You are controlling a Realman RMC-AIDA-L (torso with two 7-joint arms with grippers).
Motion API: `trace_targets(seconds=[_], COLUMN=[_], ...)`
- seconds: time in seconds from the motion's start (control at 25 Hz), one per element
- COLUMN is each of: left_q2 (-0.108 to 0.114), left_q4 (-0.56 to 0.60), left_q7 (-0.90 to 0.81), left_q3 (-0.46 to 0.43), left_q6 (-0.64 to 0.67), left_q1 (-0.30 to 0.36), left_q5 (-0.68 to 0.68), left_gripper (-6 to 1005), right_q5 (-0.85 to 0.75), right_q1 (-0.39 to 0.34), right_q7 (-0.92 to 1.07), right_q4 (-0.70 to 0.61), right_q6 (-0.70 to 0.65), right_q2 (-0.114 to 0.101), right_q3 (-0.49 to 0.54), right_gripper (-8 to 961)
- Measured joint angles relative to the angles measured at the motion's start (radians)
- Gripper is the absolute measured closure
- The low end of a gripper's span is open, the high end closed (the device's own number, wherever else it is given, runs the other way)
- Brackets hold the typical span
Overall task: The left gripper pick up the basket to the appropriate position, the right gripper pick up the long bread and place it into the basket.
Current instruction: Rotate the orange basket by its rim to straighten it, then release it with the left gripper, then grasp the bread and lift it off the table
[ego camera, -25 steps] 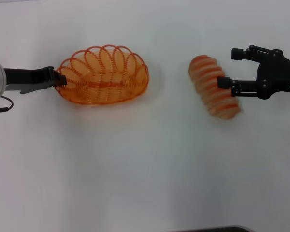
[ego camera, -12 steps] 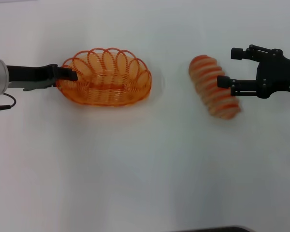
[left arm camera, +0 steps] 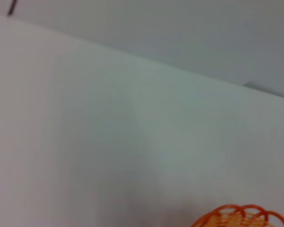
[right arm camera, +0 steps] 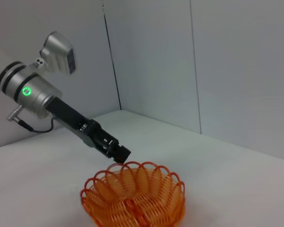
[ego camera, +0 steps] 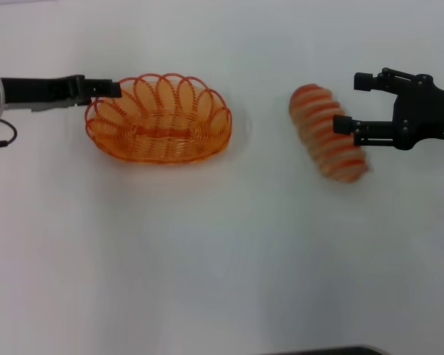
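Note:
The orange wire basket (ego camera: 159, 118) rests on the white table left of centre; it also shows in the right wrist view (right arm camera: 132, 198), and its rim shows in the left wrist view (left arm camera: 241, 217). My left gripper (ego camera: 107, 88) is at the basket's far-left rim. In the right wrist view the left gripper (right arm camera: 119, 152) hangs just above that rim, apart from it. The long bread (ego camera: 327, 133), tan with orange-red stripes, lies at a slant on the right. My right gripper (ego camera: 351, 103) is open at the bread's right side, with one finger (ego camera: 342, 124) over the loaf.
The white table (ego camera: 222, 259) stretches bare towards its front edge. Grey wall panels (right arm camera: 227, 71) stand behind the table. A dark edge (ego camera: 318, 350) shows at the bottom of the head view.
The basket slid a little to the right, then stayed put. My left gripper has moved off its left rim to above the far-left rim. The right gripper and the bread have not moved.

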Motion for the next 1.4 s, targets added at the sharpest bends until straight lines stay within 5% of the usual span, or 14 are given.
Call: trace_targets(seconds=[0.24, 0.64, 0.92, 1.2, 1.4], left_q2=[0.025, 0.059, 0.065, 0.062, 0.061], left_q4=[0.022, 0.079, 0.151, 0.189, 0.189], left_q7=[0.252, 0.658, 0.702, 0.724, 0.731], left_q3=[-0.035, -0.114, -0.113, -0.114, -0.112], left_q6=[0.1, 0.48, 0.516, 0.494, 0.487], left_q1=[0.016, 0.031, 0.066, 0.099, 0.1], left_q5=[-0.124, -0.221, -0.213, -0.207, -0.181], left_gripper=[333, 309, 309, 173, 140], right_q5=[0.0, -0.007, -0.138, -0.308, -0.441], right_q1=[0.01, 0.045, 0.123, 0.203, 0.263], right_q7=[0.073, 0.301, 0.643, 0.876, 1.012], right_q4=[-0.005, -0.059, -0.082, -0.085, -0.1], right_q6=[0.004, 0.009, 0.001, -0.018, -0.039], right_q2=[-0.005, -0.013, -0.077, -0.126, -0.139], right_q3=[0.007, 0.023, 0.01, 0.012, 0.012], right_gripper=[23, 22, 22, 22, 22])
